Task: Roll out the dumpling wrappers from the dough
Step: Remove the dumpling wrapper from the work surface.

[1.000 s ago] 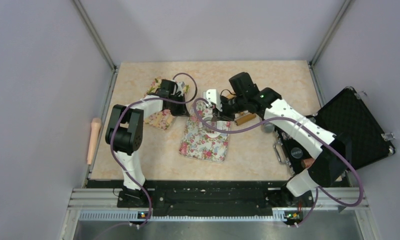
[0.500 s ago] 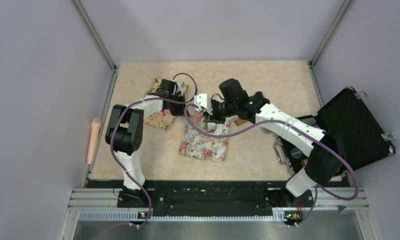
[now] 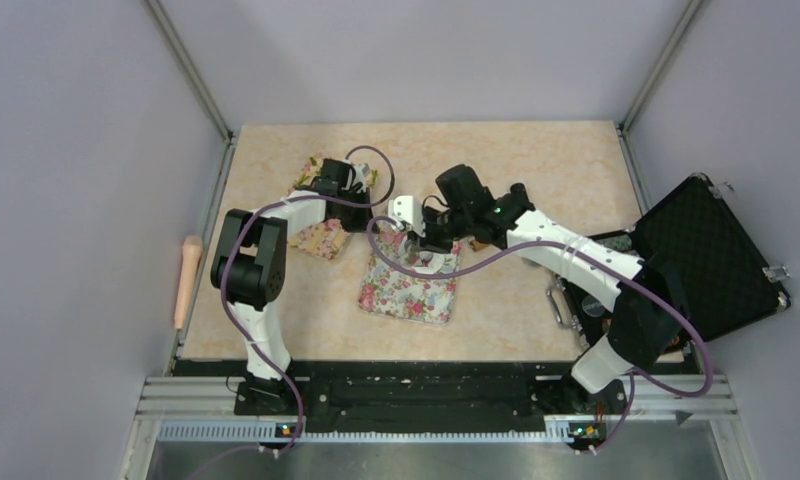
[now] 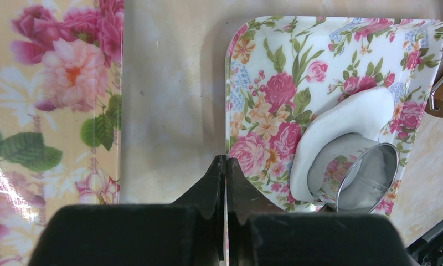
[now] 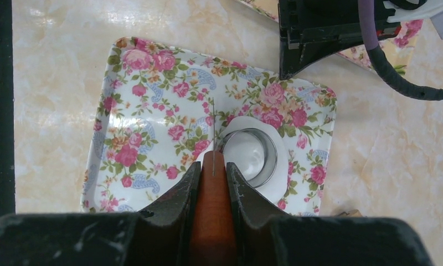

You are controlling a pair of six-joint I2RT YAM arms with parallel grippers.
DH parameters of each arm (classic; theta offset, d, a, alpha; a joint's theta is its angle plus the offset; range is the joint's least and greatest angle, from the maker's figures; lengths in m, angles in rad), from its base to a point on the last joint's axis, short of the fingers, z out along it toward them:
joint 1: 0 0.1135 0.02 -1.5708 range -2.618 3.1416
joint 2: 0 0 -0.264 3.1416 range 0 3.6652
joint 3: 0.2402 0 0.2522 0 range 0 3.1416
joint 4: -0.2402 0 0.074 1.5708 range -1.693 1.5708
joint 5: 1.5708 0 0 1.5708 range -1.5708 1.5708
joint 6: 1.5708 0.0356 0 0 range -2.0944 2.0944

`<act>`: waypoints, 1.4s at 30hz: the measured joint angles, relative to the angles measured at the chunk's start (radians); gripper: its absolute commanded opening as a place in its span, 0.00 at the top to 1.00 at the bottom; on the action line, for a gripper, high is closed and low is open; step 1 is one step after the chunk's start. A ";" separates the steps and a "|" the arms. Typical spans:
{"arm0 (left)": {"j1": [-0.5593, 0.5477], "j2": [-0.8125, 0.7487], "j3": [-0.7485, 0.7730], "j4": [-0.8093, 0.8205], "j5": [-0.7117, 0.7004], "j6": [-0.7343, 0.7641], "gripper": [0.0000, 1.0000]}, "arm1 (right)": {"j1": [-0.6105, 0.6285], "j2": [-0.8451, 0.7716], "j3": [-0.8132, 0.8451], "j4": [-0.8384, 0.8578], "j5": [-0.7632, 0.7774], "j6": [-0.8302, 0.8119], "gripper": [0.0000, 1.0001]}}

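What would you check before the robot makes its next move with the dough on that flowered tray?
1. Right tool gripping the brown handle: ok, shut on it.
2. Metal ring placed on the dough: ok, it stands on it.
3. Dough lying on the flowered tray: ok.
4. Left tool steadying the tray: cannot tell; it is shut at the tray's edge, but a pinch on the rim is unclear.
5. Dough inside the ring cut through: cannot tell.
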 measured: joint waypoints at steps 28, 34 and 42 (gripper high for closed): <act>0.000 -0.006 0.000 -0.003 -0.027 0.003 1.00 | -0.001 -0.118 -0.093 -0.105 0.167 -0.084 1.00; 0.000 -0.006 0.000 -0.001 -0.028 0.002 1.00 | -0.002 -0.121 -0.107 -0.082 0.207 -0.114 1.00; 0.000 -0.006 0.000 -0.001 -0.029 0.002 1.00 | -0.002 -0.120 -0.042 -0.176 0.184 -0.159 1.00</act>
